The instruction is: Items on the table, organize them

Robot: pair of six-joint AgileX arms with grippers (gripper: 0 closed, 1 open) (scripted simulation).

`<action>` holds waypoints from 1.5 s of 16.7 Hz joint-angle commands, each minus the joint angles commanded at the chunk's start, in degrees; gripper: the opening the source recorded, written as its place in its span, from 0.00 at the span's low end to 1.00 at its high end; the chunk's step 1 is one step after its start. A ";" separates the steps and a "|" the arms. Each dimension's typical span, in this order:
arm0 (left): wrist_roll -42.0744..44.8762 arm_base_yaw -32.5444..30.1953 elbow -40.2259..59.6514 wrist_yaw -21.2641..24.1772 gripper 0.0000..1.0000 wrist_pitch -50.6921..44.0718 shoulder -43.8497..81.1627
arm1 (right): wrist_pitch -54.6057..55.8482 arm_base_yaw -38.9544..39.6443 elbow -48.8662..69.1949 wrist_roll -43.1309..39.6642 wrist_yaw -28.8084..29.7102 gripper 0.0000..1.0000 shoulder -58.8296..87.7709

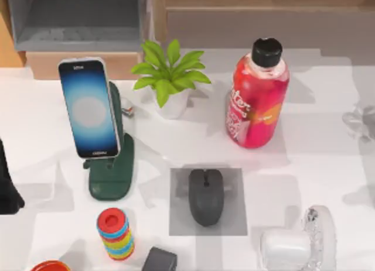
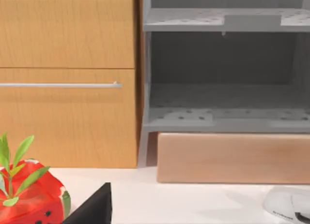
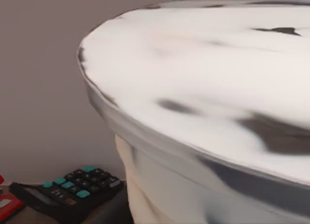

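Observation:
The dark grey mouse [image 1: 206, 196] lies on the small grey mat [image 1: 179, 224] at the middle of the white table [image 1: 47, 136]. The smartphone [image 1: 89, 109], its screen glowing blue-white, leans on a dark green stand [image 1: 111, 177] at the left. At the front right, the milk-tea cup [image 1: 285, 247] looks tipped over, its clear lid [image 1: 321, 235] facing right. The right wrist view sits very close to the cup's lid [image 3: 208, 83] and pale body [image 3: 160, 195]. My left arm [image 1: 7, 189] is a dark shape at the table's left edge.
A red bottle [image 1: 256, 101] and a potted plant [image 1: 171, 78] stand at the back. A stack of coloured rings [image 1: 116, 233] and a dark calculator [image 1: 159, 260] sit at the front. A wooden cabinet and a grey shelf [image 2: 223, 108] rise behind the table.

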 joint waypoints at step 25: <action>0.00 0.00 0.00 0.00 1.00 0.00 0.00 | -21.47 -8.92 18.32 -2.56 -12.13 0.08 7.25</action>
